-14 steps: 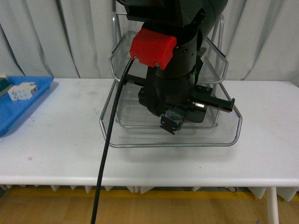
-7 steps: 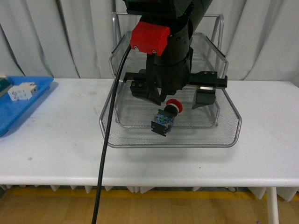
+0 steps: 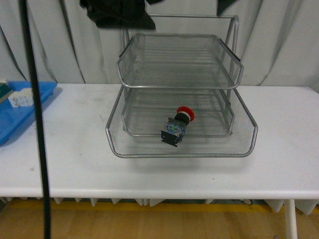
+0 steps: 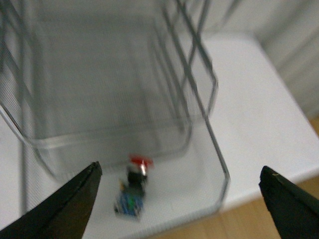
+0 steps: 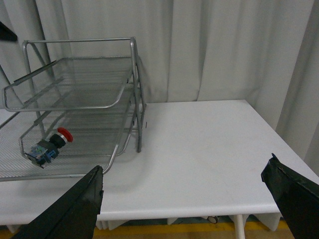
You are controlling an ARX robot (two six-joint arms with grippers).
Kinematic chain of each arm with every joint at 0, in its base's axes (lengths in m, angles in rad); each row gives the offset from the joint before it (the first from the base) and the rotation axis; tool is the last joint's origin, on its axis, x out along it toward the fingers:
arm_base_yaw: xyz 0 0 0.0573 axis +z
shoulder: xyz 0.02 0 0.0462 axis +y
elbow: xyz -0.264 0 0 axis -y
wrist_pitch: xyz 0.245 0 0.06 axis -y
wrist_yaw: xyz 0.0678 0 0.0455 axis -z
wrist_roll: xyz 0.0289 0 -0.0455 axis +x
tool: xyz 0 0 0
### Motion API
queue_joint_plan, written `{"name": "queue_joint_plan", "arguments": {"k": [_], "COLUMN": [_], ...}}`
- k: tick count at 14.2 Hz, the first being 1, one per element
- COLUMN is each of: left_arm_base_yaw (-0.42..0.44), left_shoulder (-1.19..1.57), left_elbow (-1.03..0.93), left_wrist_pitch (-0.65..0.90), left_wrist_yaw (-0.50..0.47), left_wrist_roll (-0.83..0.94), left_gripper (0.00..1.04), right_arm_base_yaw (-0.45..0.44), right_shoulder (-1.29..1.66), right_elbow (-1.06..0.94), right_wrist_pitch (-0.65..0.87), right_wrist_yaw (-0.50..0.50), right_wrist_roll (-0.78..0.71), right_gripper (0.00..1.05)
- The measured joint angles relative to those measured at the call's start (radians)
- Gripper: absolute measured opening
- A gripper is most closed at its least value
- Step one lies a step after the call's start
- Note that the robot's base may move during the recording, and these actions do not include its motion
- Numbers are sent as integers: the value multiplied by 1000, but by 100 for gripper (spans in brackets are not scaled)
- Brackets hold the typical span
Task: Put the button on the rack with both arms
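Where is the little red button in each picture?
Front view: the button is mid-picture, lying in the rack's bottom tier, near the front rim.
Left wrist view: the button is blurred, in the same tier, with its red cap toward the upper tiers.
Right wrist view: the button is in the same tier, near the front rim.
Shared landmark: the rack's bottom front rim.
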State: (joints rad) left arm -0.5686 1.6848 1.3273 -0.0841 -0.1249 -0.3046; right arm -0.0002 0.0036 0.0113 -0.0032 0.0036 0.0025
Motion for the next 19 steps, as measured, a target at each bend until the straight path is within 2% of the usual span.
{"name": "queue_joint_plan", "arguments": {"k": [1, 2, 3, 4, 6, 7, 10, 11, 12, 19], "left_arm_base_yaw": [18, 83, 161, 248, 388, 439, 468, 547, 576, 566], "left_shoulder": [-138, -307, -458, -647, -956, -1061, -1149, -1172, -1197, -1400], "left_elbow": [-220, -420, -558, -708, -934, -984, -1075, -1127, -1149, -1273], "left_wrist_pitch": [330, 494, 548, 499, 336, 352, 380, 372, 372, 309], "left_wrist_yaw": [-217, -294, -284, -240, -53, -22, 24, 109, 109, 125], "left_wrist_roll": [110, 204, 238, 263, 287, 288, 289, 290, 290, 290], "left_gripper": [81, 68, 58, 43, 10, 2, 2, 2, 2, 2], "right_arm_base_yaw": [0, 0, 0, 0, 0, 0, 0, 0, 0, 0], "right_shoulder": [0, 0, 0, 0, 0, 0, 0, 0, 0, 0], "right_elbow": [0, 0, 0, 0, 0, 0, 0, 0, 0, 0], "right_wrist_pitch": [0, 0, 0, 0, 0, -1, 0, 0, 0, 0], "right_wrist_yaw": [-2, -2, 0, -1, -3, -3, -3, -3, -3, -3], "right_wrist_roll": [0, 0, 0, 0, 0, 0, 0, 0, 0, 0], "right_gripper": [98, 98, 98, 98, 98, 98, 98, 98, 98, 98]}}
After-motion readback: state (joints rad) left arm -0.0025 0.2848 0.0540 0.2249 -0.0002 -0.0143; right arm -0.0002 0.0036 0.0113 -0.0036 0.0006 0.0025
